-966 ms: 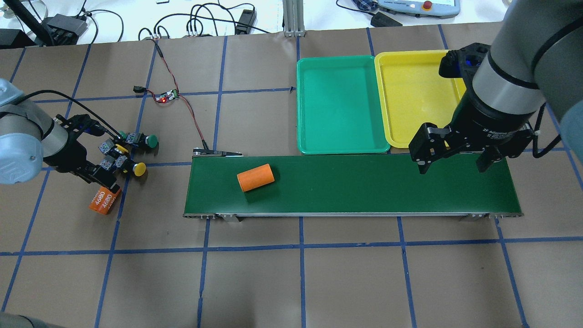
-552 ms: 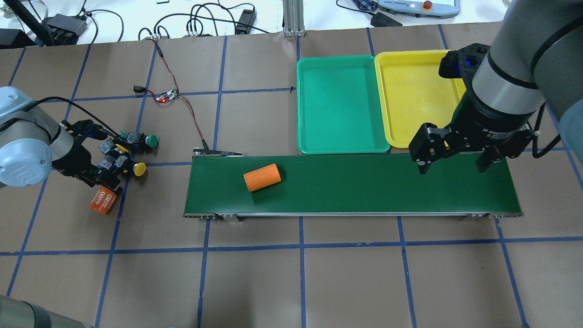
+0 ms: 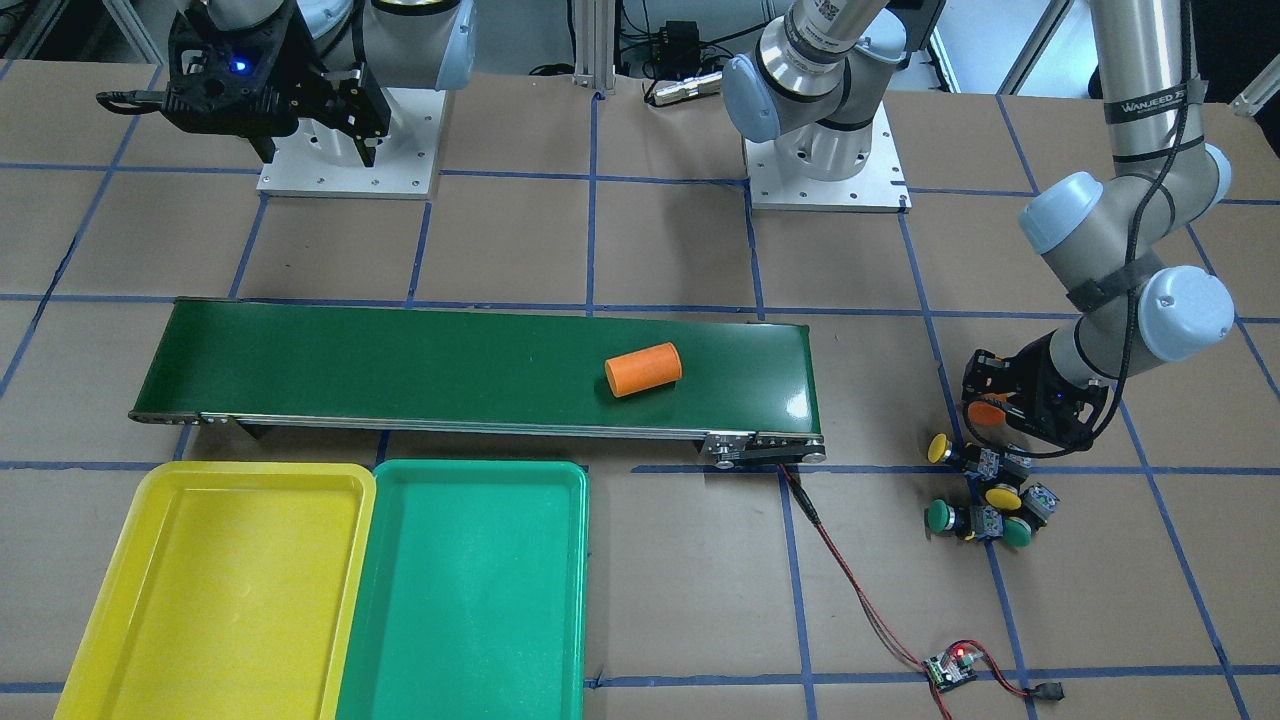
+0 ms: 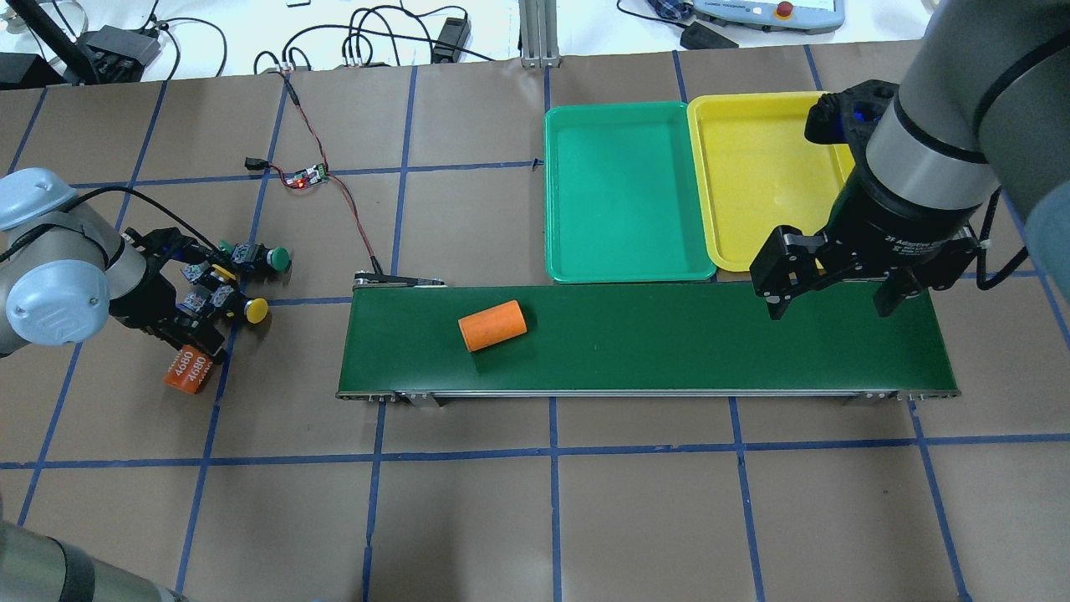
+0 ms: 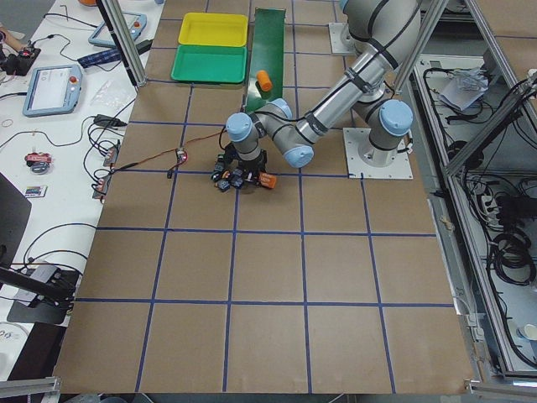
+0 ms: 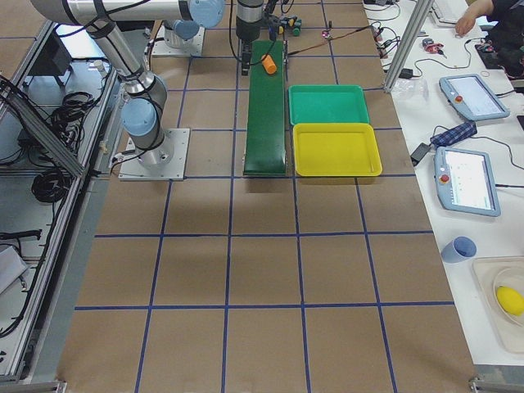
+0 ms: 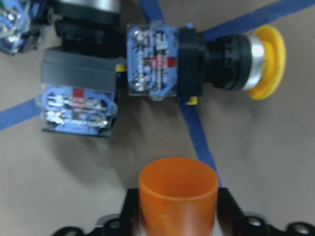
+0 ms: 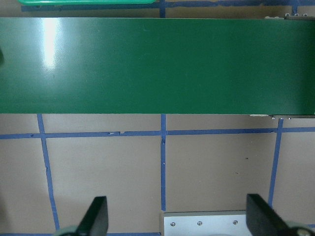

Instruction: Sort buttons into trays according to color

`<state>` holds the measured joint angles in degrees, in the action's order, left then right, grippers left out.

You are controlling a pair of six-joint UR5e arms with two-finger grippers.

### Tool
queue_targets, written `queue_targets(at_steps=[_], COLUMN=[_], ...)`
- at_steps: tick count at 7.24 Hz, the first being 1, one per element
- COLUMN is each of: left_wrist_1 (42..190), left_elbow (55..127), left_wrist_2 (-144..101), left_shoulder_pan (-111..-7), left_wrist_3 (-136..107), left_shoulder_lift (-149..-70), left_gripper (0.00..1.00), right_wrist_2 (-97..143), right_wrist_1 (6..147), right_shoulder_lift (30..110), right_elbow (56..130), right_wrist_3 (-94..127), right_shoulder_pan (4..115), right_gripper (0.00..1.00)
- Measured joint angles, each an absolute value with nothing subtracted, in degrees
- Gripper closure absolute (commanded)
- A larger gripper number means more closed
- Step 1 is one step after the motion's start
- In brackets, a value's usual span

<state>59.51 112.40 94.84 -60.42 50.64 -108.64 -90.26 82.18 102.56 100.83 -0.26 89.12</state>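
Four small push-buttons [image 4: 234, 280], two with yellow and two with green mushroom caps, black barrels and grey-blue contact blocks, lie in a tight cluster on the brown paper-covered table [image 4: 585, 502], near its left edge, with their contact blocks turned inward and touching or nearly so. The left gripper [image 7: 178, 211] is low over the table at the near side of this cluster, its fingers clenched on an orange cylinder printed with white digits [image 4: 191, 369]; in the wrist view the cylinder's end stands just beside the yellow-capped button [image 7: 206, 64] but apart from it. A long dark-green conveyor belt [image 4: 669, 334] runs across the middle of the table, and a second, plain orange cylinder [image 4: 492, 325] lies on its side toward the belt's left end. The right gripper [image 4: 830, 305] hangs above the belt's right end with its fingers [image 8: 96, 216] spread wide, grasping nothing. A shallow green plastic tray [image 4: 627, 192] and a shallow yellow plastic tray [image 4: 761, 184] sit side by side on the table, edges meeting, along the far edge of the belt's right half, the yellow one nearer the table's right edge.
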Motion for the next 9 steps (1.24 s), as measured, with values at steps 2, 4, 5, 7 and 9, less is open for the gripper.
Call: queue_targets(at_steps=[2,4,5,7,9], left_wrist_1=[63.8,68.1,68.8,68.6,68.3], left_elbow=[109.5,107.5,107.3,107.4,107.8], left_wrist_2=[95.3,92.0,90.6,91.2,97.5], left_shoulder_pan=[-65.8,-74.1,-78.9,-90.5,-99.8], left_wrist_3=[50.5,52.2,52.7,55.2,60.9], left_shoulder_lift=[-105.1,-101.0,-99.9,-99.1,-99.3], left_gripper=[1.0,1.0,1.0,1.0,1.0], right_wrist_2=[-90.2,-90.2,-90.2,-90.2,-90.2], right_wrist_1=[82.2,82.2,82.2,82.2,82.2], right_shoulder_lift=[102.6,102.5,102.5,102.6,102.6], right_elbow=[100.8,100.8,100.8,100.8,100.8], right_wrist_3=[-0.2,-0.2,-0.2,-0.3,-0.3], right_shoulder_pan=[89.1,89.1,89.1,89.2,89.2], right_gripper=[0.0,0.0,0.0,0.0,0.0])
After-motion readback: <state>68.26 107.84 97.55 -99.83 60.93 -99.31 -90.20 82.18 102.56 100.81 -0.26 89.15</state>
